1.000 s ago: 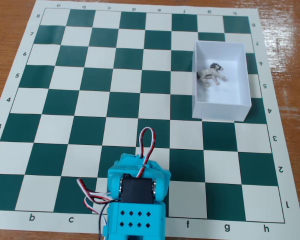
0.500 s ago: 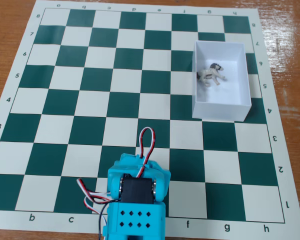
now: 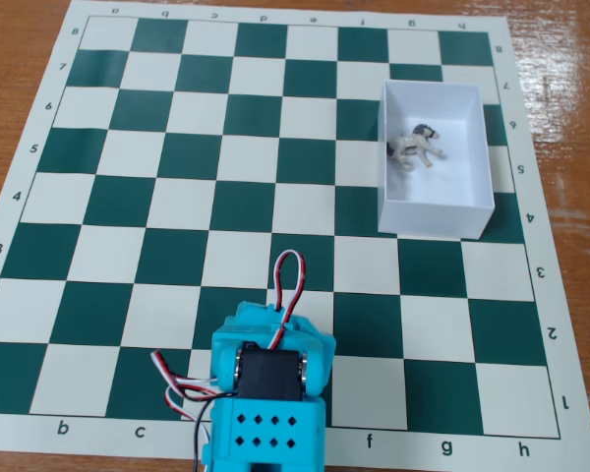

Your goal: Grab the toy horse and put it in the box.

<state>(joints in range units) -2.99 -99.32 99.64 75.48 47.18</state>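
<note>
A wooden tabletop (image 3: 20, 39) carries a green-and-white chess mat (image 3: 177, 197), seen from above in the fixed view. The blue arm (image 3: 265, 393) sits folded at the mat's near edge, well apart from the box (image 3: 435, 218). Its red, white and black wires (image 3: 287, 280) loop up over the motor housing. The hand is not visible: the arm's body hides it or it lies out of view, so I cannot tell whether it touches anything, though it is partly open.

Outward from there, the box stands towards the far right of the mat, upright and open-topped. The horse (image 3: 417, 147) lies on its side on the box floor, close to the left wall. With the horse inside and the arm parked clear, the job looks to me finished, the arm resting at home.
</note>
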